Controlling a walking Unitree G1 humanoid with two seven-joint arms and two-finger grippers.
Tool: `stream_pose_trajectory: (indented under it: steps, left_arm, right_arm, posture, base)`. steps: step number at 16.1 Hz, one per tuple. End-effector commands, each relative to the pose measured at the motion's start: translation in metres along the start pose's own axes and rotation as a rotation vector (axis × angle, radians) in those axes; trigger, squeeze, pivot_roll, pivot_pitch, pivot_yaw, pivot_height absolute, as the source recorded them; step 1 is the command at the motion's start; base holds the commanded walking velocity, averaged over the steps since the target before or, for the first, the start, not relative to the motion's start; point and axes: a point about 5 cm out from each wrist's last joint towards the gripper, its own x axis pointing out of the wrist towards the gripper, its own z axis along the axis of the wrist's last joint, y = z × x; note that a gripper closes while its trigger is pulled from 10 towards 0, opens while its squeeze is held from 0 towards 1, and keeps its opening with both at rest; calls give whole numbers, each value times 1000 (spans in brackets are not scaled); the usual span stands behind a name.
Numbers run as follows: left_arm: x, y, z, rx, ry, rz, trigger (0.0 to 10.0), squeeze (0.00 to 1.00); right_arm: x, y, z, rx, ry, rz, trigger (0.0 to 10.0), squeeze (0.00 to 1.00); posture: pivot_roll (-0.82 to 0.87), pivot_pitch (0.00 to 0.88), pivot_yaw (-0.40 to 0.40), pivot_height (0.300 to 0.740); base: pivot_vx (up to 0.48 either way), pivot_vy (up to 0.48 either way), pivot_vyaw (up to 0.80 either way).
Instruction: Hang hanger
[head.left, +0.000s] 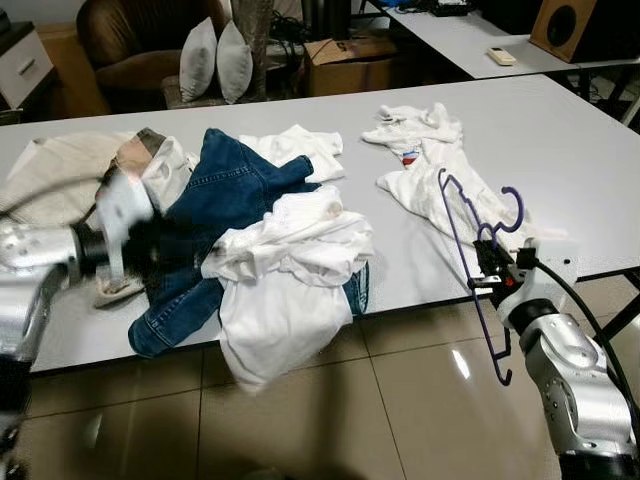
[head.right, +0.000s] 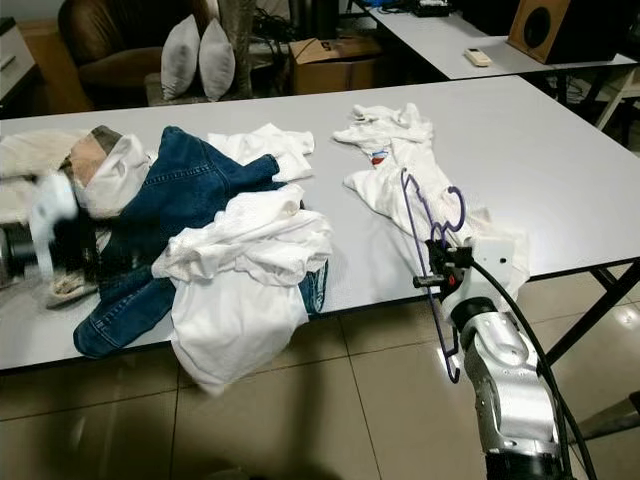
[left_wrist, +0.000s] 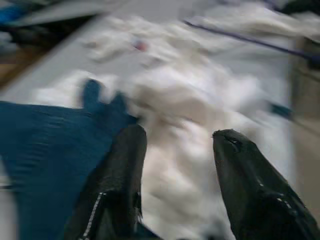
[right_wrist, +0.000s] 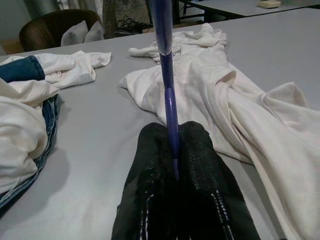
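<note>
Showing the purple hanger (head.left: 470, 240) clamped between the closed fingers of the right gripper (right_wrist: 173, 150) — its thin rod runs straight up from the fingertips, the hook curling above and beyond them, while the lower end hangs below the gripper past the edge of the grey table (head.left: 560, 140). Just ahead of this gripper lies a long white garment (right_wrist: 220, 85), stretched away across the tabletop; the hanger stands in front of it. Off to the gripper's left side, well apart, sits a heap of clothes: a crumpled white shirt (head.left: 285, 270) draped over the table's near edge, on top of blue jeans (head.left: 215, 200), with another white piece (head.left: 300, 148) behind them and beige cloth (head.left: 55, 175) at the far end. The left gripper (left_wrist: 175, 165) hovers over that heap, fingers apart and holding nothing — jeans and white cloth beneath, blurred. Beyond the table stand a brown armchair (head.left: 135, 40), two grey pillows (head.left: 215, 60) and a cardboard box (head.left: 350, 62).
</note>
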Motion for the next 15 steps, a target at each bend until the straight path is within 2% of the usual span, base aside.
stream_pose_trajectory:
  steps: [1, 2, 3, 4, 5, 6, 7, 9, 11, 13, 15]
  left_arm:
    - [3, 12, -3, 2, 5, 139, 10000, 1000]
    - [7, 13, -7, -1, 26, 177, 10000, 1000]
    - [20, 10, -16, -18, 69, 211, 10000, 125]
    - [23, 8, -18, -28, 79, 216, 10000, 125]
    - [29, -2, -21, -52, 75, 188, 10000, 0]
    - [31, -9, -23, -65, 63, 156, 10000, 0]
    - [34, -26, -25, -113, 12, 86, 10000, 0]
    - [34, -38, -30, -126, 13, 55, 10000, 0]
    - [32, -44, -38, -111, 49, 68, 10000, 0]
    - [28, -46, -32, -187, -37, 113, 10000, 0]
    - [27, -49, -25, -226, -101, 106, 10000, 0]
  right_arm:
    - [-2, 1, 0, -1, 5, 6, 10000, 0]
    - [-1, 1, 0, -1, 5, 8, 10000, 0]
    - [-1, 3, 2, -4, 3, 14, 10000, 0]
    - [-1, 4, 2, -5, 1, 15, 10000, 0]
    - [-2, 5, 3, -5, -1, 16, 10000, 0]
    - [-2, 5, 3, -5, -2, 15, 10000, 0]
    - [-4, 6, 3, -3, -4, 14, 10000, 0]
    - [-4, 8, 1, 0, 1, 16, 10000, 0]
    - [-3, 9, 1, -2, 5, 21, 10000, 0]
    - [-1, 10, 2, -4, 4, 26, 10000, 0]
    - [-1, 11, 2, -5, 5, 32, 10000, 0]
  posture:
    - [10, 0, 55, 740]
    - [7, 0, 56, 740]
    - [0, 0, 63, 740]
    - [-3, 0, 67, 740]
    - [-10, 0, 76, 740]
    - [-12, 0, 78, 740]
    - [-12, 0, 80, 740]
    - [-6, 0, 76, 740]
    - [-4, 0, 74, 740]
    - [3, 0, 66, 740]
    - [5, 0, 63, 740]
  base:
    - [0, 0, 0]
    - [0, 0, 0]
    - [0, 0, 0]
    - [0, 0, 0]
    - [0, 0, 0]
    - [0, 0, 0]
    - [0, 0, 0]
    - [0, 0, 0]
    - [0, 0, 0]
    - [0, 0, 0]
    - [0, 0, 0]
